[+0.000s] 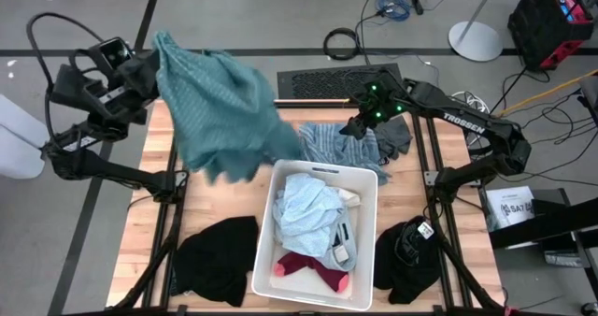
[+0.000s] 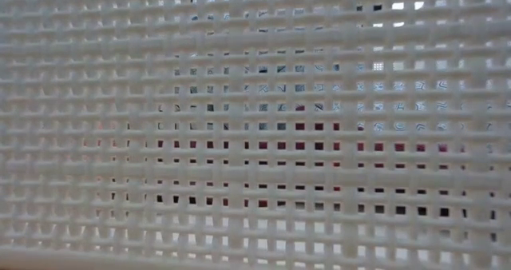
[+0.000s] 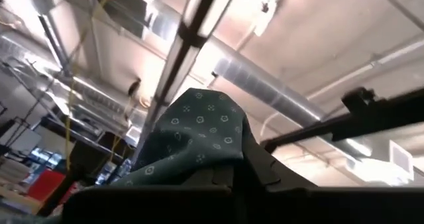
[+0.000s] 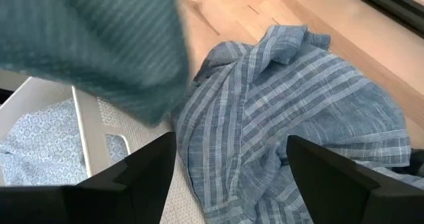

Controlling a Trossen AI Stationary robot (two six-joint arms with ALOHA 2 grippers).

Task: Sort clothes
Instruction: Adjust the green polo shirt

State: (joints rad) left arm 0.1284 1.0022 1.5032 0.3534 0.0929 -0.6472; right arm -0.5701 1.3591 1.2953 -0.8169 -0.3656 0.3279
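L fingers [image 1: 149, 68] clamp teal garment [image 1: 220, 110]; R fingers [image 1: 358, 126] wide open, empty, over striped shirt [image 1: 336, 146]. Risk: teal hem snags bin [image 1: 369, 180].

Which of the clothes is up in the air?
The teal cloth. The left gripper holds it up above the table, while the other clothes lie flat or in the bin.

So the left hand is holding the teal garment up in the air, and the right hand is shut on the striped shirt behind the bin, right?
Not quite. The left hand does hold the teal garment up, but the right hand is open, not shut: the right wrist view shows its fingers spread apart above the striped shirt behind the bin, gripping nothing.
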